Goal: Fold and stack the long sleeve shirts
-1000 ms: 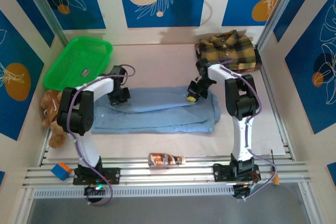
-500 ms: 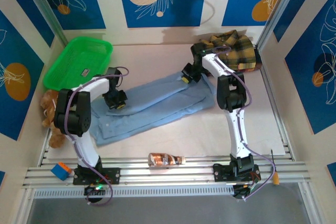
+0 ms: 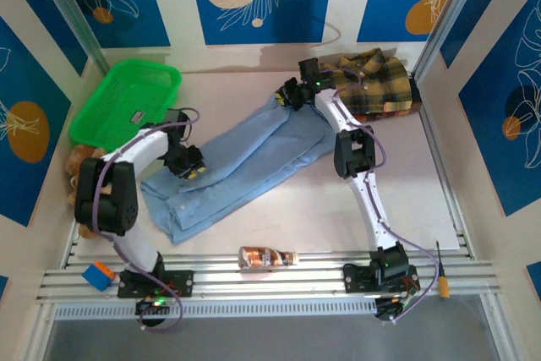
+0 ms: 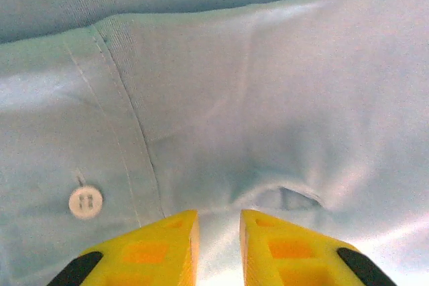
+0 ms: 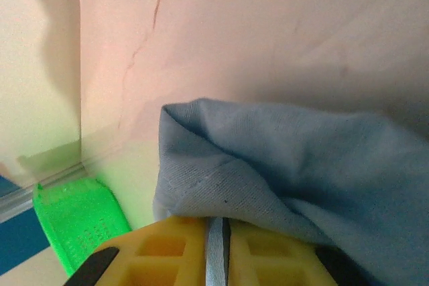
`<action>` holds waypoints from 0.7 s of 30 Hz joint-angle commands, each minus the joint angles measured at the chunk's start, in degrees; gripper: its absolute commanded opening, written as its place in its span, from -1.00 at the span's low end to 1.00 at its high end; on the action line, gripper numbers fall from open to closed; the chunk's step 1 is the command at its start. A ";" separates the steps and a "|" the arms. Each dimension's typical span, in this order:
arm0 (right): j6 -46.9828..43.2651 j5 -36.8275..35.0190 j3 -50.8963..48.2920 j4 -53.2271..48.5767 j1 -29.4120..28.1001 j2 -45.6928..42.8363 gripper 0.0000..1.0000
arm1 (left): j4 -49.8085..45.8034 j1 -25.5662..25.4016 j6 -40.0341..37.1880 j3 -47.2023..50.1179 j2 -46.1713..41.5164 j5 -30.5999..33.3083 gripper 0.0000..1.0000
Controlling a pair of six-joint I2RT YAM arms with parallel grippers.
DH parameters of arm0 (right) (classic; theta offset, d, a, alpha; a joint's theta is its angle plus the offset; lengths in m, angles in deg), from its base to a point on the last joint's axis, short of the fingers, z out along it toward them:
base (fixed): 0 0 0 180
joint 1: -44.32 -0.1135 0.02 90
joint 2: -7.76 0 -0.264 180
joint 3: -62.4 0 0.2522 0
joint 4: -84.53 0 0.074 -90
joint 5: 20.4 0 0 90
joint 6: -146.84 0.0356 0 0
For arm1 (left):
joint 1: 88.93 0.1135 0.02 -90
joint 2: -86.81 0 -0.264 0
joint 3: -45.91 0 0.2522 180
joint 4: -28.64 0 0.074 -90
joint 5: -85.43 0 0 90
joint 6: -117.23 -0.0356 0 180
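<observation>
Top view, light blue shirt (image 3: 245, 162): lies in a long slanting band across the table (image 3: 279, 226), from near left to far right, partly folded over itself.
Top view, plaid shirt (image 3: 380, 86): bunched in the far right corner, near the blue shirt's far end.
Top view, left gripper (image 3: 190, 166): down on the near-left part of the light blue shirt.
Top view, right gripper (image 3: 287, 95): at the shirt's far end, the arm stretched well out, just beside the plaid shirt.
Top view, green basket (image 3: 135, 63): far left, apart from both shirts.
Left wrist view, left gripper (image 4: 219, 216): yellow fingers stand a little apart, a narrow opening with pale cloth showing in the gap.
Left wrist view, light blue shirt (image 4: 268, 98): smooth cloth with a stitched placket, a small pucker just past the fingertips and a white button (image 4: 86, 202) to the left of them.
Right wrist view, right gripper (image 5: 218, 220): fingers nearly together, pinching a thin strip of the light blue shirt.
Right wrist view, light blue shirt (image 5: 281, 165): a folded edge rises from the fingertips over the table (image 5: 234, 31).
Right wrist view, green basket (image 5: 80, 222): low at the left.
</observation>
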 commanded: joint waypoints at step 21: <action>-14.23 2.32 -26.74 -8.11 -1.14 -28.04 -0.47 | -1.57 1.65 -2.82 7.93 0.44 6.91 -0.49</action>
